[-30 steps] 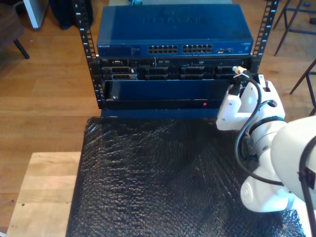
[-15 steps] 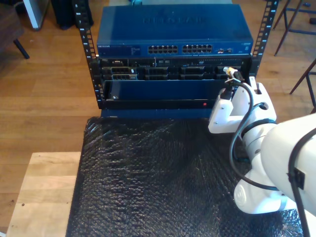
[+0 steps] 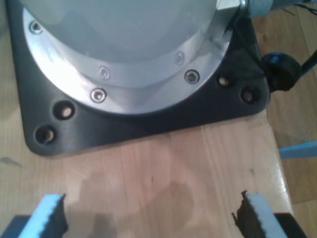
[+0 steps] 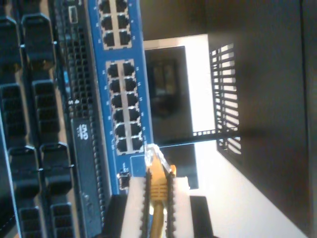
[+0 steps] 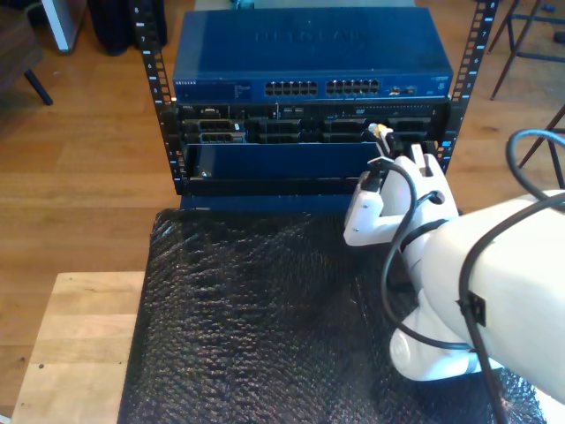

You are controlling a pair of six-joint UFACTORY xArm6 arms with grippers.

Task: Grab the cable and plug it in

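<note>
The cable (image 4: 157,198) is pale yellow and ends in a clear plug (image 4: 151,154). My second gripper (image 4: 157,182) is shut on its boot, with the plug sticking out past the white pads. The plug tip hovers just off the corner of the blue network switch (image 4: 130,163), beside a block of ports (image 4: 124,106). In the exterior view the cable plug (image 5: 380,131) sits at my second gripper (image 5: 386,150), in front of the rack below the switch (image 5: 309,53). My first gripper (image 3: 148,218) is open over a wooden surface, its blue-padded fingers (image 3: 50,212) wide apart.
A black bubble-textured mat (image 5: 265,309) covers the table in front of the rack. Bare wood (image 5: 79,344) shows at the exterior view's left. Black server units (image 5: 265,129) and a blue blank panel (image 5: 282,161) sit under the switch. A black base plate (image 3: 148,116) lies ahead of my first gripper.
My second arm has moved toward the exterior view's left along the rack front, carrying the cable plug with it. The grip on the plug is unchanged.
</note>
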